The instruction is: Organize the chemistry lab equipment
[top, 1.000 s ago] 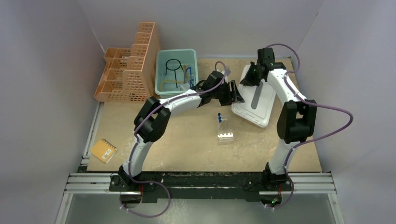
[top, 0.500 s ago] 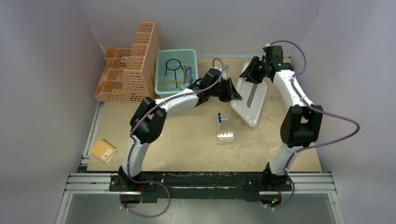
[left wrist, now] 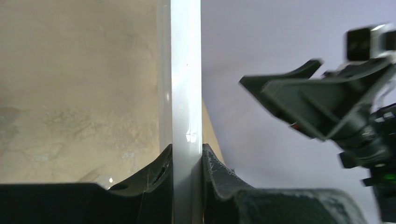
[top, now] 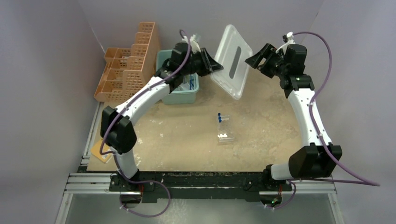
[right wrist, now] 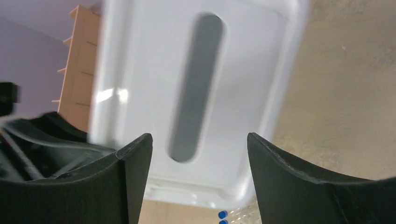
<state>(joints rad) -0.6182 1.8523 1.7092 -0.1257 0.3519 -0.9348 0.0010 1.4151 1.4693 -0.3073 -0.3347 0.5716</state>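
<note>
The left arm (top: 140,95) reaches to the far edge of the sandy-brown desk (top: 187,140). Its jaws pinch one edge of a clear rectangular plastic lid with a long grey slot-shaped handle (top: 232,60), holding it off the desk and tilted steeply. In the left wrist view the lid (left wrist: 186,70) shows edge-on as a pale strip squeezed between the two black fingers. The right arm (top: 306,107) is raised at the far right, and its jaws are spread wide. They face the broad side of the lid (right wrist: 196,70) and stand apart from it (the lid is blurred in the right wrist view). A teal plastic bin (top: 180,97) sits near the far edge, left of the middle, partly hidden beneath the left arm, with some blue and white things still visible inside. Just to its left, in the far left corner, stands the orange lattice basket rack (top: 128,70). The clear tube rack (top: 226,135) rests in the middle of the desk, with the blue-capped clear tubes (top: 219,116) lying just beyond it. A small orange notepad (top: 97,150) lies at the left edge towards the near corner, partly covered by the left arm.
</note>
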